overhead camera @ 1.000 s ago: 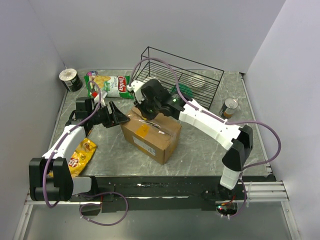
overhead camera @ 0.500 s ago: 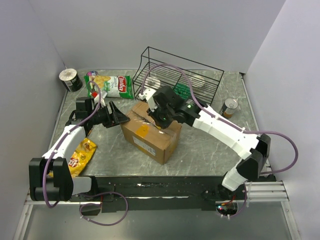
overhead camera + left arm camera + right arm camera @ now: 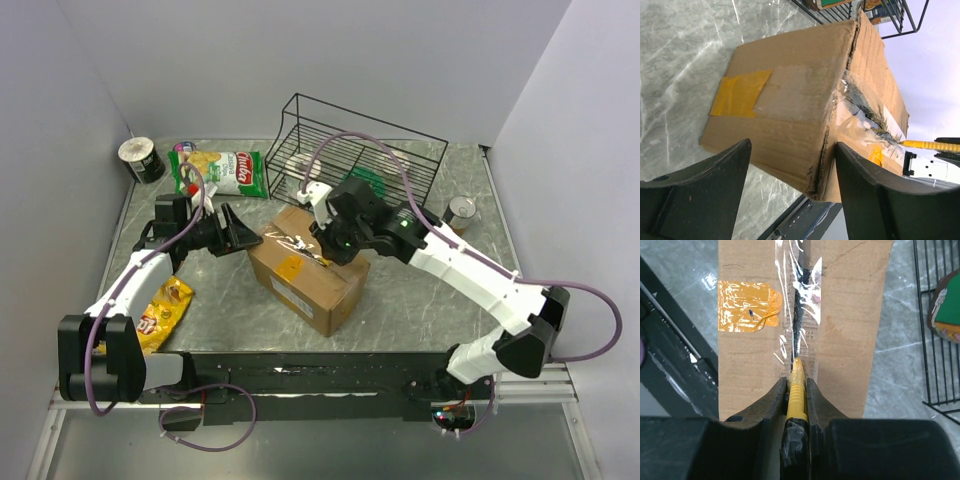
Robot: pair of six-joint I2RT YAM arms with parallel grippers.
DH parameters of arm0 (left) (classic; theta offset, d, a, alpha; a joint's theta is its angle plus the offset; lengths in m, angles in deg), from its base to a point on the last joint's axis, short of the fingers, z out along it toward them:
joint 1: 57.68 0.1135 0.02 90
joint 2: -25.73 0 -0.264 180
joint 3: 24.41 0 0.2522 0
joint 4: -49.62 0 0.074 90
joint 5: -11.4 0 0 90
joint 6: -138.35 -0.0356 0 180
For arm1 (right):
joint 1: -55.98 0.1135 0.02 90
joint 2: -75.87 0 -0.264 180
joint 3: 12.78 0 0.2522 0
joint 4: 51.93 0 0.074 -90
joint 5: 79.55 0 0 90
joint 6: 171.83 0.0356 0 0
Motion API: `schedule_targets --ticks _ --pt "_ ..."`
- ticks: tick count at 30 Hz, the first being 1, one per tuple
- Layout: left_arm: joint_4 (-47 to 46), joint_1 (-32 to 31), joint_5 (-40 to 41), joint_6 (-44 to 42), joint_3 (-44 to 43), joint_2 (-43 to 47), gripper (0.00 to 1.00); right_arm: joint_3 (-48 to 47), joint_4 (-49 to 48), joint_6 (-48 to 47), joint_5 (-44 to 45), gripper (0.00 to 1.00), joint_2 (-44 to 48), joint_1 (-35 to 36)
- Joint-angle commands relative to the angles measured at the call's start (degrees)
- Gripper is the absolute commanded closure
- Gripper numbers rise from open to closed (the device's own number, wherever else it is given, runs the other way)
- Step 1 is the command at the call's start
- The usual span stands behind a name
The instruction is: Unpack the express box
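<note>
1. The green snack bag [image 3: 225, 170], at the far left, carries a red oval logo with white script. It seems to end in "uba", though the letters are small.
2. The yellow snack bag [image 3: 160, 308], at the near left, shows a red and white brand mark. It is too small to read.
3. The express box [image 3: 320, 275] has a white label [image 3: 296, 297] on its near side. Its dark print is too fine to make out.
4. The orange tape patch [image 3: 744, 306] on top of the box bears a small dark scribble, not legible.
5. The can [image 3: 460, 212], at the right, has a coloured wrapper. No word on it can be read.
</note>
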Motion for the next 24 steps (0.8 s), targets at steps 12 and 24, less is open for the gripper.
schedule_targets --ticks 12,24 --pt "-4.78 -1.03 -8.67 -5.39 -3.81 3.30 0.14 -1.47 4.98 -7.30 2.94 1.00 1.27 -1.30" --pt "-1.78 0.81 -4.80 -8.31 2.52 13.75 0.15 -25.29 -3.38 -15.92 -2.06 1.00 -20.68 -1.22"
